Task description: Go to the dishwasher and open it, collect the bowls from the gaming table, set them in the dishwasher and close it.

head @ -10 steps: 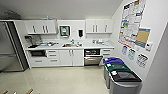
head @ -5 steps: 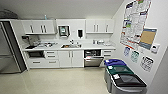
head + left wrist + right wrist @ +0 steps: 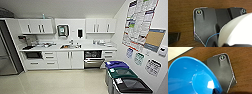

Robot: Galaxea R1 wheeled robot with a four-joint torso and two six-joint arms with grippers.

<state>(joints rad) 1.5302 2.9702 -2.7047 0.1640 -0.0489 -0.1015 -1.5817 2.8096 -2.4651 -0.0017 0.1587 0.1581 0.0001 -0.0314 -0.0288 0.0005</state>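
Where fingers cannot be made out, blue bowl looms close.

Bright blue bowl, white cabinets, steel-fronted dishwasher, blue, green and black bin lids.

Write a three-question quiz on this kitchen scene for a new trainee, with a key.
1. True or false: the dishwasher door is shut flush with the cabinets.
2. What colour is the bowl seen large in the right wrist view?
3. Which bin stands nearest the dishwasher: A) the blue-lidded bin, B) the green-lidded bin, C) the black bin?

Key: 1. False; it stands partly open, with a dark interior showing above the door. 2. Bright blue. 3. A.
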